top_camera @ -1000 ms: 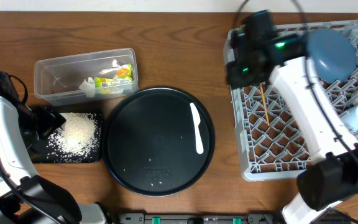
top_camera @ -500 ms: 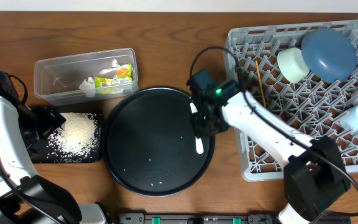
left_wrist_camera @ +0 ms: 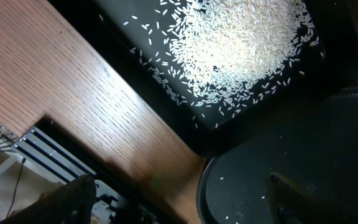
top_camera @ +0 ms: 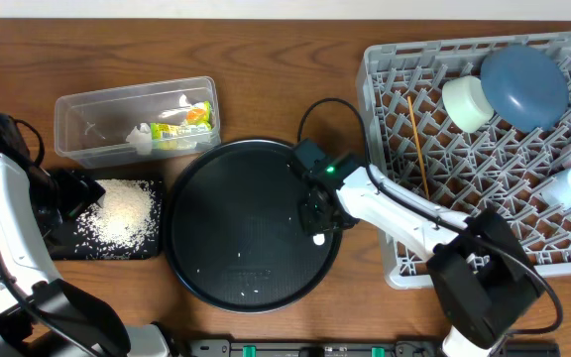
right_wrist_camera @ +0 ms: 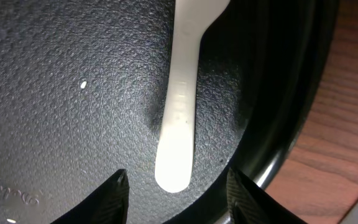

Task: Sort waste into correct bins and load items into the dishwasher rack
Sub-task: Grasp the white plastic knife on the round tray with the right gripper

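Note:
A white plastic utensil (right_wrist_camera: 180,106) lies on the round black tray (top_camera: 236,223), near its right rim; only its handle end (top_camera: 318,238) shows in the overhead view. My right gripper (right_wrist_camera: 176,190) is open, low over the tray, its fingertips either side of the handle end and not closed on it. It shows over the tray's right part in the overhead view (top_camera: 317,213). My left gripper (left_wrist_camera: 179,208) is open and empty above the table by the black rectangular tray of rice (left_wrist_camera: 229,46), at the far left in the overhead view (top_camera: 62,193).
A clear plastic bin (top_camera: 137,119) with wrappers stands behind the rice tray (top_camera: 107,218). The grey dishwasher rack (top_camera: 484,159) at right holds a blue bowl (top_camera: 525,84), a white cup (top_camera: 467,102), chopsticks (top_camera: 419,149) and pale bottles. Loose rice grains dot the round tray.
My right arm has swung from the rack's back-left corner down to the round tray and lowered over the white utensil's handle end. The left arm has not moved.

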`<state>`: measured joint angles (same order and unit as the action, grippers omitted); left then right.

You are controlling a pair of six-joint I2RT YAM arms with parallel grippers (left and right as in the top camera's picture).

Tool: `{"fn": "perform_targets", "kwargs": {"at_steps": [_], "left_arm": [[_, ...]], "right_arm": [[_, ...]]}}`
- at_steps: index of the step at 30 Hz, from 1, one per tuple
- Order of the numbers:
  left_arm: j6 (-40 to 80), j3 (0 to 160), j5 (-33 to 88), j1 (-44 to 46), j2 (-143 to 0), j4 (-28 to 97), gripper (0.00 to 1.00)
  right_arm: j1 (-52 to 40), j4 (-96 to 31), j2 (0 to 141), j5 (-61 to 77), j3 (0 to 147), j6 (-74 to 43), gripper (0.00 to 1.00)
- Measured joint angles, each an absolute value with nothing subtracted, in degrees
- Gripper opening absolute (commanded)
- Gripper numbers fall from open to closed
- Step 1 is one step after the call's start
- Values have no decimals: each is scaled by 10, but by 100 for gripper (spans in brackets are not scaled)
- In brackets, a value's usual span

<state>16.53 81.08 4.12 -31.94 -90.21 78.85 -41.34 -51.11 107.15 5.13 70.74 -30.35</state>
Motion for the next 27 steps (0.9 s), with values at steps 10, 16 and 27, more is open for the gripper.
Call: {"fn": "perform_targets", "kwargs": {"at_steps": [10, 16, 27], "left_arm": [[165, 811, 41, -319, -902, 788, 88], [165, 811, 41, -319, -902, 788, 88], [165, 811, 41, -319, -902, 788, 88]], "right_arm": [[-417, -513, 1118, 50, 710, -331, 41], [-417, -522, 1124, 37, 715, -342, 24], [-417, -526, 1124, 34, 716, -343, 18]]}}
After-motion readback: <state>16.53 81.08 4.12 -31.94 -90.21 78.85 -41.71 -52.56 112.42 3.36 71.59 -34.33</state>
